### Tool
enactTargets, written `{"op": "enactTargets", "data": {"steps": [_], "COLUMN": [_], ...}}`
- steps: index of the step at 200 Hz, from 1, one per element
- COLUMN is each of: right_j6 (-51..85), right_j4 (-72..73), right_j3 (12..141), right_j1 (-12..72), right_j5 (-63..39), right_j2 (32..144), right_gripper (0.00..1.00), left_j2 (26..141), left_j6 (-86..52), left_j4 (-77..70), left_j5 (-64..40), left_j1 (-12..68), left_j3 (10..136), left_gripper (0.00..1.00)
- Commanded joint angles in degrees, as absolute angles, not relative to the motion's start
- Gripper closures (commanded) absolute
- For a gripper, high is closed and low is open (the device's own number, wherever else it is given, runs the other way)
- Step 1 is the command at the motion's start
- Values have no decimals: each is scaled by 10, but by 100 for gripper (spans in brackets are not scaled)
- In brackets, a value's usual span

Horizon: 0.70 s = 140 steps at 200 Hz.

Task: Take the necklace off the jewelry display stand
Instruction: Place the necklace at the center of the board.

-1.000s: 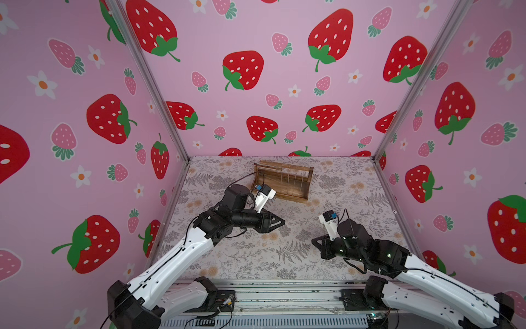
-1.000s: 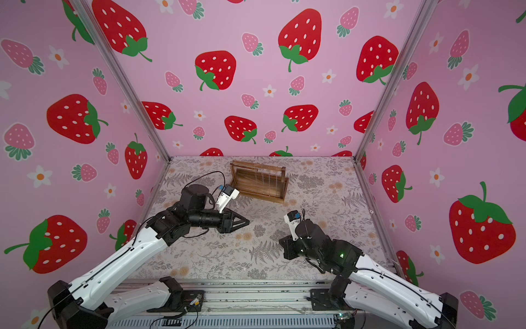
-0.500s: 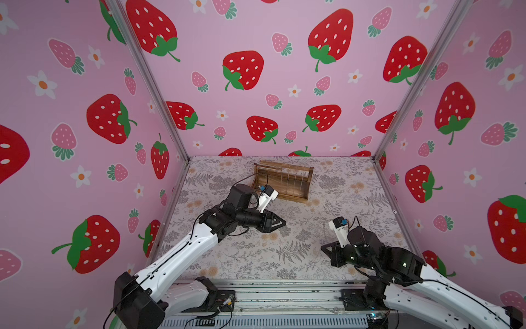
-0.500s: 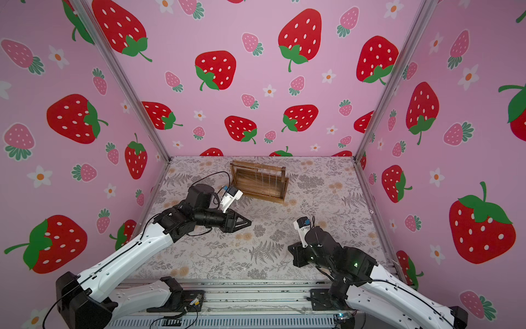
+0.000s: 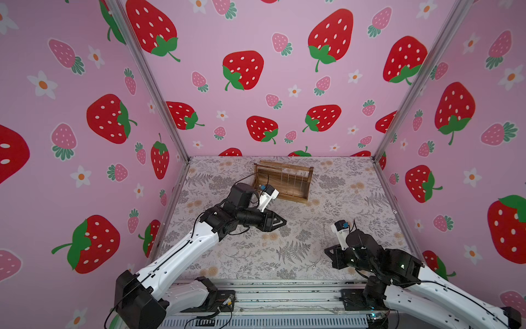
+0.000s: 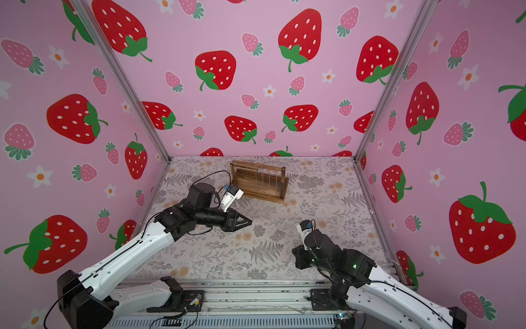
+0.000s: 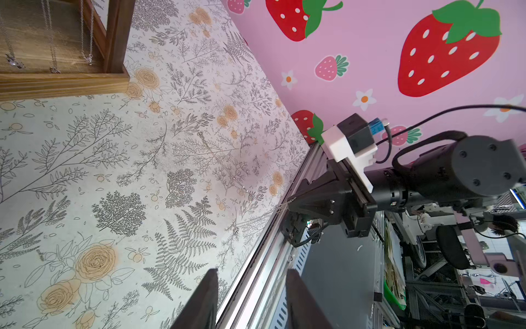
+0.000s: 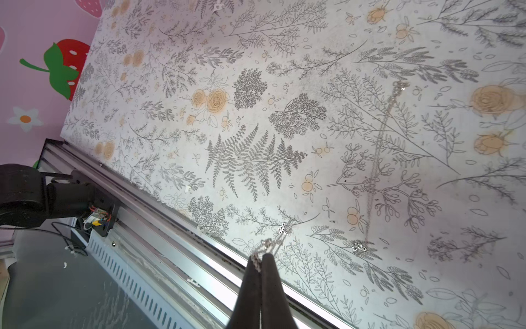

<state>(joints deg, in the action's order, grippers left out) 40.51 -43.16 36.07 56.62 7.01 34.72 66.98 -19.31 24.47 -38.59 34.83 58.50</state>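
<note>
Your right gripper (image 8: 259,256) has its fingers pressed together on the thin silver necklace (image 8: 280,229), well apart from the jewelry display stand (image 5: 290,195). A loose chain (image 8: 380,142) lies flat on the floral mat (image 5: 256,250), between the stand and that grip. Your left gripper (image 7: 252,273) hovers near the stand with its fingers apart and nothing between them. Other chains (image 7: 89,59) hang inside the stand.

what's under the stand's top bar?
Several thin necklaces hang there over the tray of the jewelry display stand; the left wrist camera covers one tray corner.
</note>
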Motion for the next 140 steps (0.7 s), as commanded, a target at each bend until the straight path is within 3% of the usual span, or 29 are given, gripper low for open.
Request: {"op": "enactTargets", "data": {"steps": [1, 140], "right_j6": [425, 464], "right_j4": [-464, -516], "right_j3": [361, 370], "right_j1": [570, 570], "right_j5": [123, 204], "right_j2": [355, 353], "right_gripper": [100, 100], "left_j2": [676, 666], "left_j6": [-185, -185], "left_j4": [250, 247], "left_j5": [-397, -396], "left_j1": [349, 348], "left_j3": [610, 595], "left_gripper": [59, 60]}}
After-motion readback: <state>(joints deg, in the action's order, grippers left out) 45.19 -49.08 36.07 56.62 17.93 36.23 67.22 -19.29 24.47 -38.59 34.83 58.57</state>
